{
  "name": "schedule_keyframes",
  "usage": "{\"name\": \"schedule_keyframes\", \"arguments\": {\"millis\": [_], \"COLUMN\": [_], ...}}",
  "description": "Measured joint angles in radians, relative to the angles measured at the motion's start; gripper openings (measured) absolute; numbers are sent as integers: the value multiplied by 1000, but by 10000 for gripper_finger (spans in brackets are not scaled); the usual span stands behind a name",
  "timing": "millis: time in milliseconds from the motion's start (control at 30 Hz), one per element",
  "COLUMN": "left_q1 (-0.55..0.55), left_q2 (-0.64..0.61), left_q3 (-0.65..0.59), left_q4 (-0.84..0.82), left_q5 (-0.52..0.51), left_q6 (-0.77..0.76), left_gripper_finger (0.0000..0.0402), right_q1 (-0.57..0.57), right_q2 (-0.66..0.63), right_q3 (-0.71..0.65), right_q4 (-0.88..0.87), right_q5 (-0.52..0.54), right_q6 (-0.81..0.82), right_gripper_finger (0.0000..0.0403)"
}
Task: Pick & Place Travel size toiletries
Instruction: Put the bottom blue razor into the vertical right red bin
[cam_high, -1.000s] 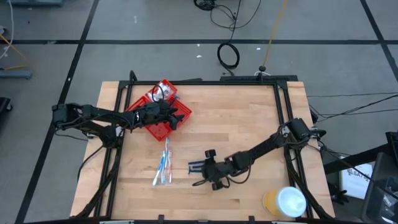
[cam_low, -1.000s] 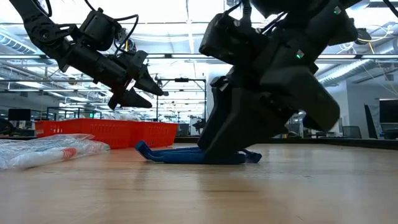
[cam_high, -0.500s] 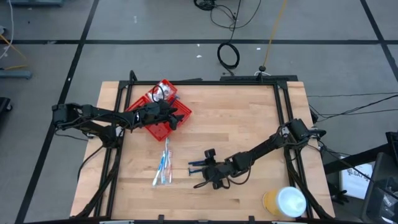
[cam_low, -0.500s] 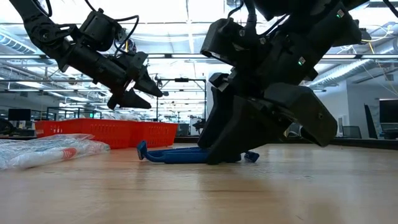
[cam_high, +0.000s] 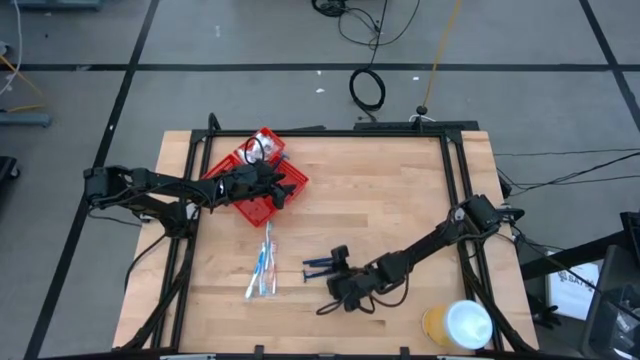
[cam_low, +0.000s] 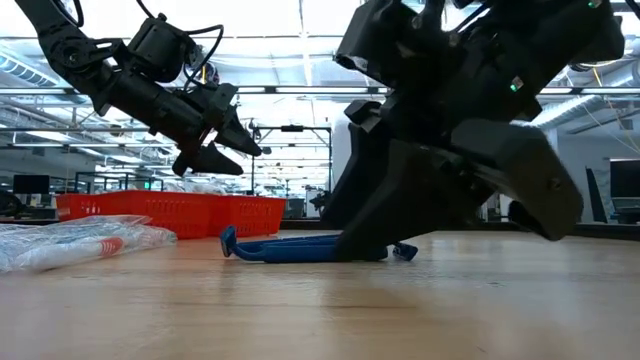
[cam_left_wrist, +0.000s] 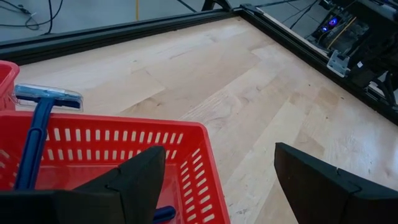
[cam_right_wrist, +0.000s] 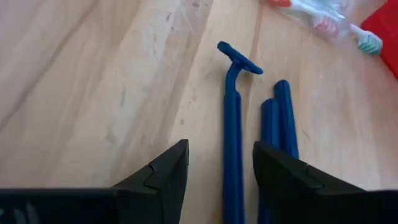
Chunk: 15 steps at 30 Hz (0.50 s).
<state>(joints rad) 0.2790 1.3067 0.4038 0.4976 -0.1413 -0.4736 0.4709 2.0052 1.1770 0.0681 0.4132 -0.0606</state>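
right gripper (cam_right_wrist: 214, 171): fingers apart | blue razor (cam_right_wrist: 232, 124): flat between them on table (cam_right_wrist: 93, 81) | head points away from gripper

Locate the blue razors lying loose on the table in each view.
High view: blue razors at lower centre, by the right claw.
Low view: centre, flat on the table.
Left wrist view: not in it.
Right wrist view: centre, between the fingers.
Shared landmark: packaged toothbrushes.

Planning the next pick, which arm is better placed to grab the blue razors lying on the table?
Right. The right gripper is open, down at the blue razors, one between its fingers. The left gripper hovers open over the red tray.
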Motion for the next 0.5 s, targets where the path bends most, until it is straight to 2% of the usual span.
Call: {"name": "schedule_keyframes", "arguments": {"millis": [267,500], "left_q1": [0,0], "left_q2": [0,0], "left_q3": [0,0], "left_q4": [0,-1], "left_q5": [0,0], "left_q6": [-3,-3], "left_gripper_finger": [289,289], "right_q1": [-37,-68], "right_q2": [-2,-4], "right_q3": [0,-11], "right_q4": [-35,-40], "right_q5": [-132,-181], "right_q6": [71,74], "right_gripper_finger": [169,169]}}
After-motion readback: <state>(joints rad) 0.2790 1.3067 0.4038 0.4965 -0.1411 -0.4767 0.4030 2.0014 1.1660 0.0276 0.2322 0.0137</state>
